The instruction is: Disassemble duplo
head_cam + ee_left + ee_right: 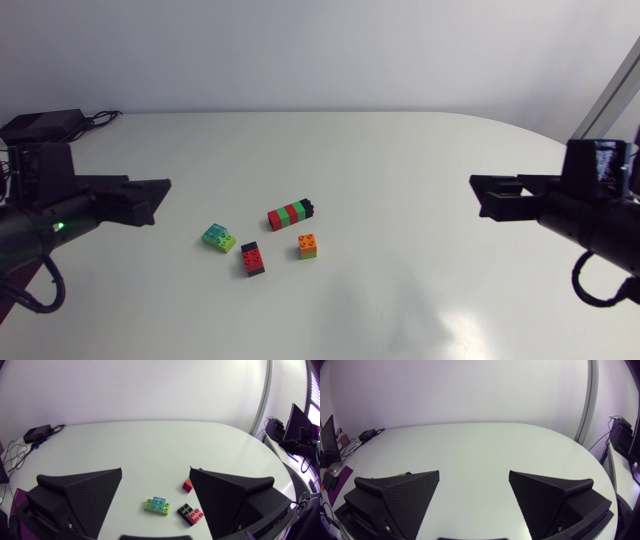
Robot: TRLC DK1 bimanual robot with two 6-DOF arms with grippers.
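On the glossy white table, just below the frame's centre, lie a black-red block, an orange block, a teal-green block and, farther back, a red-green-black stack. The left gripper and right gripper hang at the side edges, fingers spread, holding nothing. A black box with cables sits upper left.

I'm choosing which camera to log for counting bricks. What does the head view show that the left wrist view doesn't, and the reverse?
Only the head view: the orange-on-lime brick, the whole red, green and black striped stack lying on its side, and the right gripper. Only the left wrist view: the wide gap between the left gripper's two fingers, seen from behind. Both: the teal-on-lime brick, the red-and-black brick, the black box with cables and the white table.
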